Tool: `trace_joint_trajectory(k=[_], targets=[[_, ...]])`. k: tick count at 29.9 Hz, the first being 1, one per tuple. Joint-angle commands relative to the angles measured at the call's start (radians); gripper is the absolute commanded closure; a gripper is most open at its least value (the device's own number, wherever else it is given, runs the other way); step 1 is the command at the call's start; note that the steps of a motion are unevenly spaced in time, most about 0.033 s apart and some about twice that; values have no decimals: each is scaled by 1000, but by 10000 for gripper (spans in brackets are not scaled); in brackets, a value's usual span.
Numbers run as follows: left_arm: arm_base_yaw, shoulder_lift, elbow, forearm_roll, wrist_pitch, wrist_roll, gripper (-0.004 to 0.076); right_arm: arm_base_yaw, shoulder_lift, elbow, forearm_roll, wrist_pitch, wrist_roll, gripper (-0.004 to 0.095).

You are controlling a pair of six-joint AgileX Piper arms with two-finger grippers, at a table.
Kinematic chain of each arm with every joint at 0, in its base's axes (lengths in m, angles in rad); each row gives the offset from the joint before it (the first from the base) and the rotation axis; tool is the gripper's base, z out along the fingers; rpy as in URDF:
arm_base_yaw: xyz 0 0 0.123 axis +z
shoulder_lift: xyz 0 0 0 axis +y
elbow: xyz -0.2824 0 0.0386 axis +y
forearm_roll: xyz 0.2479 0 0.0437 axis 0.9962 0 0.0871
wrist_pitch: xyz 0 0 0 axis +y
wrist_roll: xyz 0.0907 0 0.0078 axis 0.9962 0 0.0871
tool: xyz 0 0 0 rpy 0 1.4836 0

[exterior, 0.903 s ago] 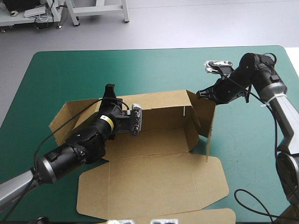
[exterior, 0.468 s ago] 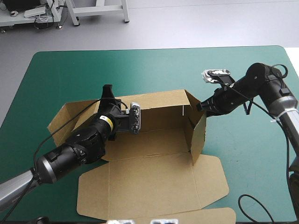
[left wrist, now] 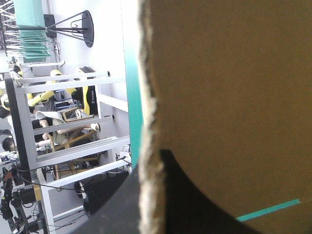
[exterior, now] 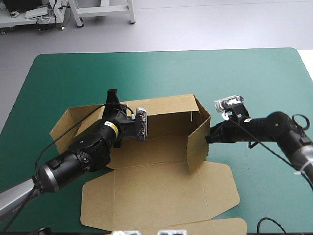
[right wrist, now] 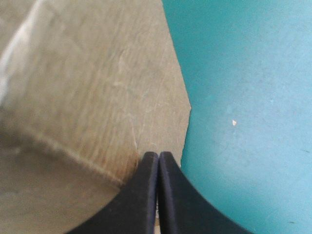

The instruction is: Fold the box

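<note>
The brown box (exterior: 156, 147) lies mid-table with its long back wall (exterior: 168, 111) raised and its lid panel (exterior: 161, 196) flat toward the near edge. My left gripper (exterior: 113, 94) is shut on the back wall's top edge near its left end. In the left wrist view the board's edge (left wrist: 145, 97) runs between the black fingers of that gripper (left wrist: 148, 163). The right end flap (exterior: 198, 147) stands upright, swung in across the box's right end. My right gripper (exterior: 209, 139) is shut, its tip (right wrist: 158, 154) against the flap's outer face (right wrist: 97, 97) with nothing between the fingers.
The box's left end flap (exterior: 66, 125) stands up, angled outward over the teal-green cover (exterior: 146, 73). A further strip of the lid (exterior: 215, 226) reaches the table's near edge. The right arm lies low over the cover, close to the table's right edge.
My right gripper has dropped and moved toward the near side, pushing the right end flap inward until it stands across the box's end. The left gripper holds the back wall as before.
</note>
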Motion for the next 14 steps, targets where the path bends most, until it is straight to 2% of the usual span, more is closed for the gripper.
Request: trace_joint_trajectory(k=[1, 4, 7, 12, 14], targets=[[-3, -25, -29, 25, -3, -14, 733, -2, -97, 157, 286, -139, -313, 925], [-3, -25, -29, 25, -5, -14, 733, -2, -117, 273, 523, -132, -588, 925], [-3, -25, -29, 25, -1, -9, 733, -2, -118, 333, 643, -105, -739, 925], [-3, -25, -29, 25, 6, -7, 733, -2, -122, 333, 657, -98, -765, 913], [-3, -25, -29, 25, 11, -7, 733, -2, -127, 328, 649, -87, -774, 848]])
